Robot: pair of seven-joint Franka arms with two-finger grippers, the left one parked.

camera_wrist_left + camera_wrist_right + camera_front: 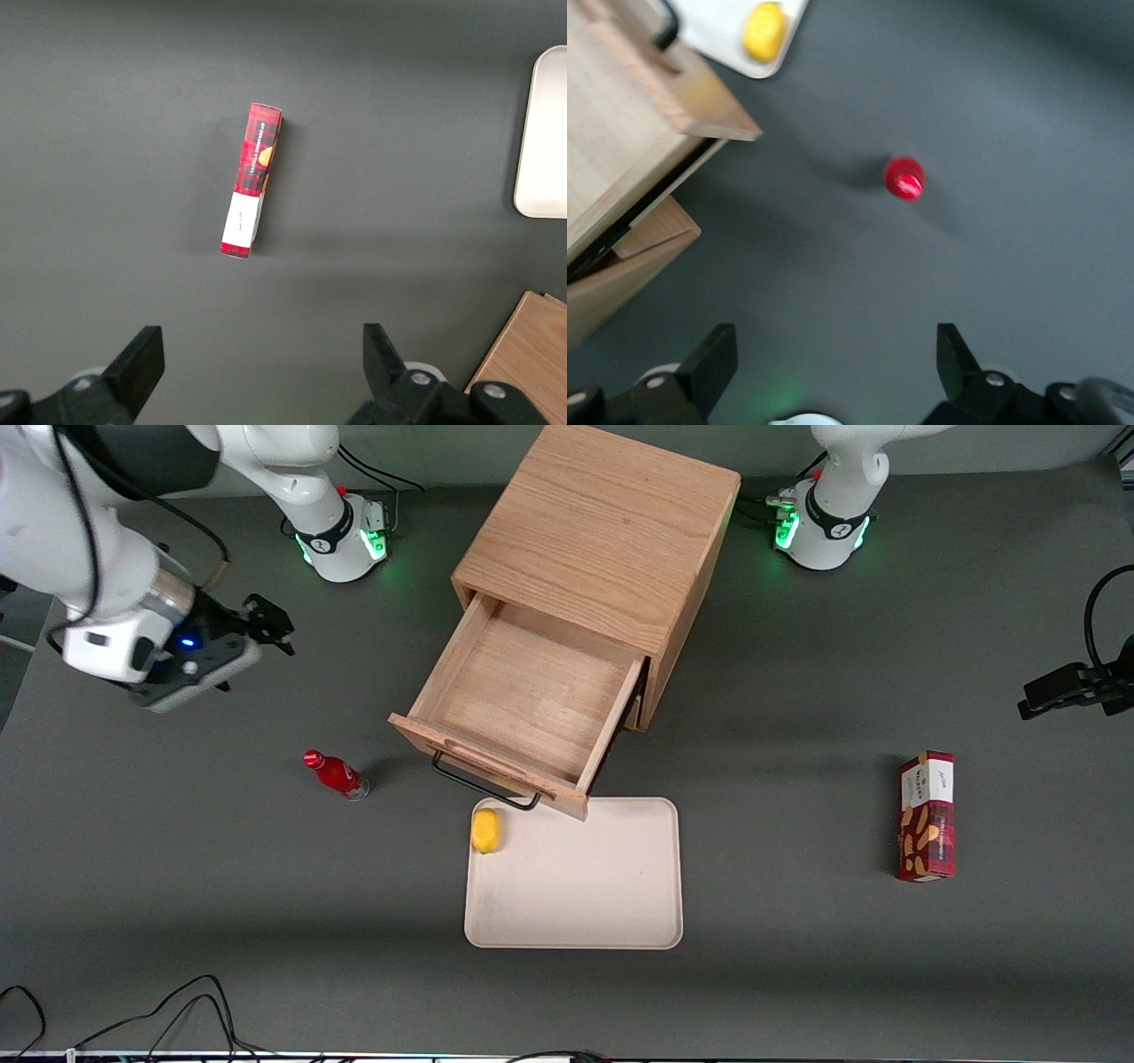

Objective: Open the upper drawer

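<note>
Your gripper (266,624) hangs above bare table, well apart from the cabinet (602,531), toward the working arm's end. Its fingers (713,367) are spread wide with nothing between them.

From the gripper, the upper drawer (523,700) lies sideways toward the cabinet and a bit nearer the front camera. It's already pulled far out of the cabinet, with its inside showing empty. Its long axis runs out from the cabinet toward the tray (574,930). The black wire handle (483,781) sits across the drawer front, just above the tray's edge and close to the lemon (485,831).

Light oak, straight on its runners as far as you can see. The red bottle (337,775) stands between gripper and handle, so watch it on any approach.

I'd judge the task done or nearly so.
</note>
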